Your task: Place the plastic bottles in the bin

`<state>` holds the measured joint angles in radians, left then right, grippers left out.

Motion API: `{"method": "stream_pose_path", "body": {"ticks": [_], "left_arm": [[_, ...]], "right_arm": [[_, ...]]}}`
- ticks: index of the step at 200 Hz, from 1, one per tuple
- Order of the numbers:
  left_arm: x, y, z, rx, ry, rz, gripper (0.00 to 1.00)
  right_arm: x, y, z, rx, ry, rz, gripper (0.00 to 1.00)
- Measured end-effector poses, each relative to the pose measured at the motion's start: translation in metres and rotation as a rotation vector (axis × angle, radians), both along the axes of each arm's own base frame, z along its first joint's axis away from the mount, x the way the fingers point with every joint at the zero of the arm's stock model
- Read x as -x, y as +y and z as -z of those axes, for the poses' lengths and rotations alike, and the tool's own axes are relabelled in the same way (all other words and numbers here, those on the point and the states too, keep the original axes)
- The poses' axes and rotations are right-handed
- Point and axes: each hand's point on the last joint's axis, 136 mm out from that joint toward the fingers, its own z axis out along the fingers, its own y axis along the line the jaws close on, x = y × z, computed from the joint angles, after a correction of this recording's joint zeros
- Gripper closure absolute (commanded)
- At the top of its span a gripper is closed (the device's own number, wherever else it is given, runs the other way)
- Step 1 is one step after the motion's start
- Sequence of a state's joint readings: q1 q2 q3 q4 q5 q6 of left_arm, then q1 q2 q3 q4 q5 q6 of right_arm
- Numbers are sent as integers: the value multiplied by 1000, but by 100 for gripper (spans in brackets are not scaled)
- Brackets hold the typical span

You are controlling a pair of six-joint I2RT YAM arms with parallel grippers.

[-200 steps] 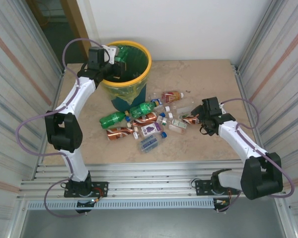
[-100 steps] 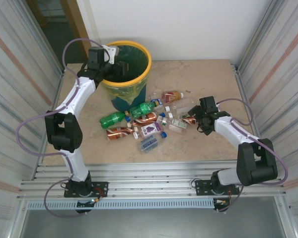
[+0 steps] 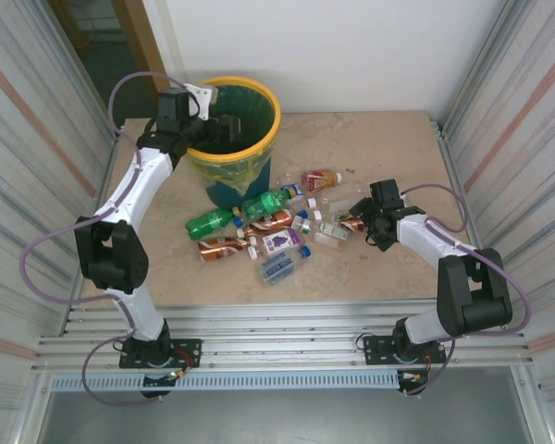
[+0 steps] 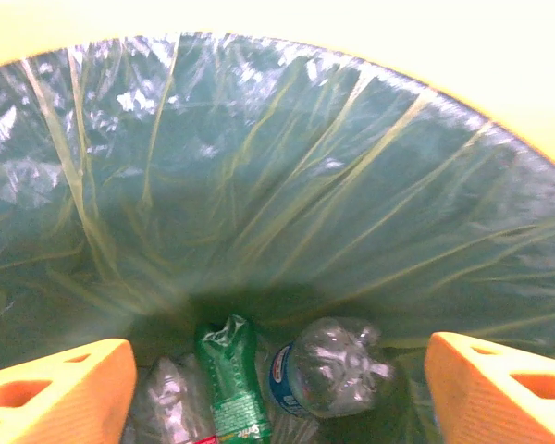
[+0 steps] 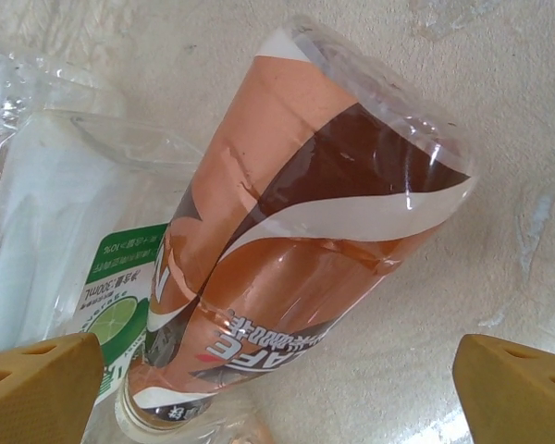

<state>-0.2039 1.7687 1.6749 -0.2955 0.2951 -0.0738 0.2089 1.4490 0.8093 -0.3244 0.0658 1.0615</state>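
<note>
Bottles (image 3: 259, 227) lie scattered on the surface (image 3: 388, 148) just in front of the bin (image 3: 276, 134). The left end effector (image 4: 277, 379) hangs released inside the bin's mouth, above a green bottle (image 4: 229, 375) and a clear bottle (image 4: 328, 365) at the bin's bottom. The right end effector (image 5: 277, 388), released, straddles a brown-orange bottle (image 5: 305, 231) at the scatter's edge farthest from the bin.

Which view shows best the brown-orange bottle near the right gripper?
The right wrist view: the brown-orange bottle lies close, its label clear. In the top external view it is a small spot by the right gripper.

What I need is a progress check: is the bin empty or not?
Not empty. Left wrist view: a green bottle and a clear bottle lie deep inside the bin.
</note>
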Motion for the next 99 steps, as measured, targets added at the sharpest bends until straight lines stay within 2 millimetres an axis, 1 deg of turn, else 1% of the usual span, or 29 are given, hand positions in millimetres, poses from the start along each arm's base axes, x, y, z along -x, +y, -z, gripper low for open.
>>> {"method": "stream_pose_path", "body": {"ticks": [53,66,86,99], "left_arm": [[36,2,-44,43,-75,23,9],[46,3,-50,55,-85,25,9],[62,6,-53,73,-94,23,7],[73,8,-52,86,-93,17,6]], "right_arm": [[-1,0,7,0,16,0,8],[-1,0,10,0,22,2,9],[-1,-3,13,2,33,9,10],[-2,-4,14,0,31,12,10]]}}
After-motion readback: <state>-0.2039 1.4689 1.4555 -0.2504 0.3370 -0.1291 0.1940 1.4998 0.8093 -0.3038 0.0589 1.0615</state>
